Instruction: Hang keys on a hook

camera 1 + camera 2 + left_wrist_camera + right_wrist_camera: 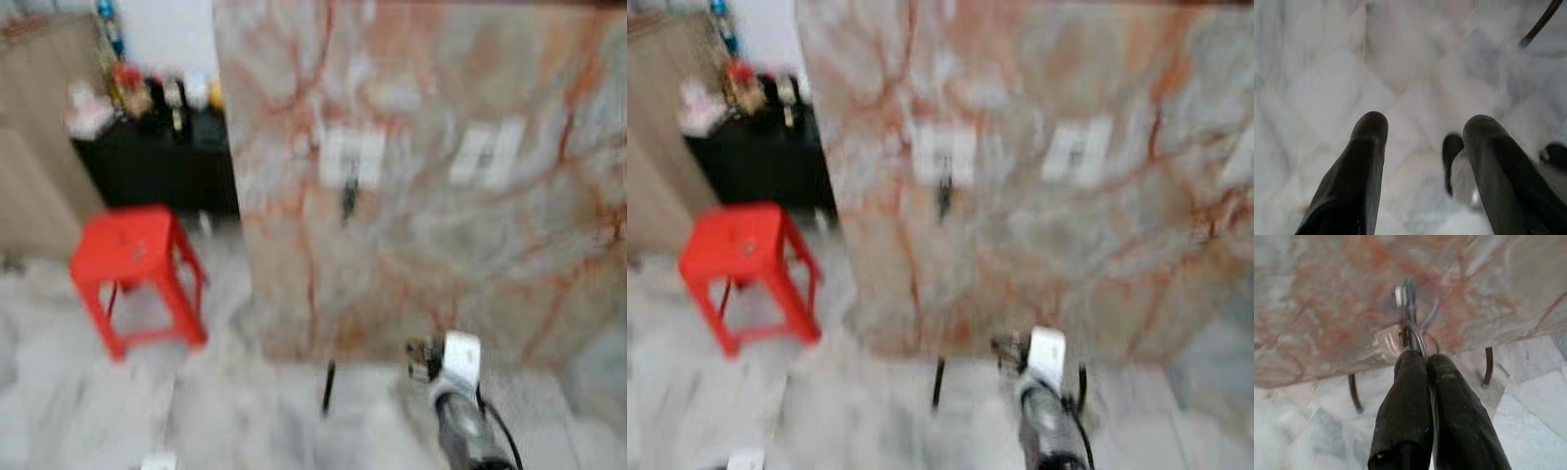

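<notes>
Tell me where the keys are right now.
The keys are pinched at the tips of the right gripper, held low in front of the marble wall on the robot's right, well below the hook plate up on that wall.

No readable txt, labels, nos. or signs: head views too blurred. White plates (353,157) on marble wall (441,235) look blank; bottles on black cabinet (157,162) illegible.

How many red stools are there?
1. The red stool stands on the floor left of the marble wall, in front of a black cabinet. Others may be hidden out of frame.
</notes>
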Controlling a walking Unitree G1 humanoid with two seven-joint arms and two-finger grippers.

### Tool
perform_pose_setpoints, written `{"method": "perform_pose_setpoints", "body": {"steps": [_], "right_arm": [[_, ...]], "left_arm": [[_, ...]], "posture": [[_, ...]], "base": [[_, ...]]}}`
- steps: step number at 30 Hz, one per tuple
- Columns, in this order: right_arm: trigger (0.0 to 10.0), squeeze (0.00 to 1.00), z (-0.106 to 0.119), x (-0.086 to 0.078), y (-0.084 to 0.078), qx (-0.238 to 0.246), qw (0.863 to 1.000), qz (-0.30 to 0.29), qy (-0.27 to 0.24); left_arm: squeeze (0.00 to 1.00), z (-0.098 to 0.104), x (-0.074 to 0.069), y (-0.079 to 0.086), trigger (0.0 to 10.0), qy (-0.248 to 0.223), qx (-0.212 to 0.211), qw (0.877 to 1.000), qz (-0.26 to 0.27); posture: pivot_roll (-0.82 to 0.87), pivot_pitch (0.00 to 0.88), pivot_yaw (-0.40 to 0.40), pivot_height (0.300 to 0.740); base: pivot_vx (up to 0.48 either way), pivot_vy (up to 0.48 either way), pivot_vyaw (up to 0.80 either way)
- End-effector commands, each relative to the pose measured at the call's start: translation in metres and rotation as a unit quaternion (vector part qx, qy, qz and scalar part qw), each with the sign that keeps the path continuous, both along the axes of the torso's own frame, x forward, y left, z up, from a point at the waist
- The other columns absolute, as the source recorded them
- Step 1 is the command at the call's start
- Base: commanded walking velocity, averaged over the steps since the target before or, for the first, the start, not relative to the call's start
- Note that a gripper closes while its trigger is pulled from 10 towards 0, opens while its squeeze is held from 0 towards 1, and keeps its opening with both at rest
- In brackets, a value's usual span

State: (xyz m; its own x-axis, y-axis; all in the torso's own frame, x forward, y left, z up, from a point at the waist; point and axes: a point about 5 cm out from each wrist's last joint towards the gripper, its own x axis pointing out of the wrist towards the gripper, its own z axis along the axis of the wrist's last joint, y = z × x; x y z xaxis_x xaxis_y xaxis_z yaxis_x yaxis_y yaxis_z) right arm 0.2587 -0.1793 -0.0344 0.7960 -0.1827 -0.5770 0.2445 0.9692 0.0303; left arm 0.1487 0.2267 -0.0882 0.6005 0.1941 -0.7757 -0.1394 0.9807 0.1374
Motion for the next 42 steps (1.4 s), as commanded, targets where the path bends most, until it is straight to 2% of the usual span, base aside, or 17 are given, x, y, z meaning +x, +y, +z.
{"method": "perform_pose_setpoints", "body": {"steps": [1,11,24,31,35,40,42], "right_arm": [[10.0,0.0,0.0,-0.002,-0.008,-0.007,1.0,-0.009,-0.002],[10.0,0.0,0.005,0.003,-0.008,-0.014,1.0,-0.012,-0.02],[10.0,0.0,0.007,0.005,-0.006,-0.013,0.999,-0.009,-0.028],[10.0,0.0,0.01,0.008,-0.005,-0.019,0.999,-0.014,-0.039],[10.0,0.0,0.012,0.008,-0.01,-0.034,0.998,-0.021,-0.05],[10.0,0.0,0.01,-0.001,-0.021,-0.055,0.996,-0.04,-0.061],[10.0,0.0,0.014,-0.005,-0.028,-0.093,0.992,-0.042,-0.081]], "left_arm": [[0.0,-0.003,-0.005,-0.005,10.0,0.011,-0.007,1.0,-0.002],[0.0,-0.002,-0.002,-0.006,10.0,0.01,-0.003,1.0,-0.014],[0.0,-0.004,-0.004,-0.008,10.0,0.014,-0.002,1.0,-0.018],[0.0,-0.004,-0.005,-0.008,10.0,0.014,-0.003,1.0,-0.02],[0.0,-0.004,-0.006,-0.007,10.0,0.016,-0.003,1.0,-0.022],[0.0,-0.005,-0.007,-0.007,10.0,0.017,-0.003,1.0,-0.023],[0.0,-0.005,-0.008,-0.007,10.0,0.018,-0.002,1.0,-0.024]], "posture": [[-0.03,0.0,-0.016,0.74],[-0.03,0.0,-0.017,0.74],[-0.02,0.0,-0.016,0.74],[-0.02,0.0,-0.017,0.74],[-0.02,0.0,-0.021,0.74],[-0.02,0.0,-0.021,0.74],[-0.03,0.0,-0.019,0.74]], "base": [[0.247,0.0,0.0],[0.259,0.0,0.0],[0.29,0.0,0.0],[0.0,0.0,0.0],[0.0,0.0,0.0],[0.0,0.0,0.0],[0.0,0.0,0.0]]}}
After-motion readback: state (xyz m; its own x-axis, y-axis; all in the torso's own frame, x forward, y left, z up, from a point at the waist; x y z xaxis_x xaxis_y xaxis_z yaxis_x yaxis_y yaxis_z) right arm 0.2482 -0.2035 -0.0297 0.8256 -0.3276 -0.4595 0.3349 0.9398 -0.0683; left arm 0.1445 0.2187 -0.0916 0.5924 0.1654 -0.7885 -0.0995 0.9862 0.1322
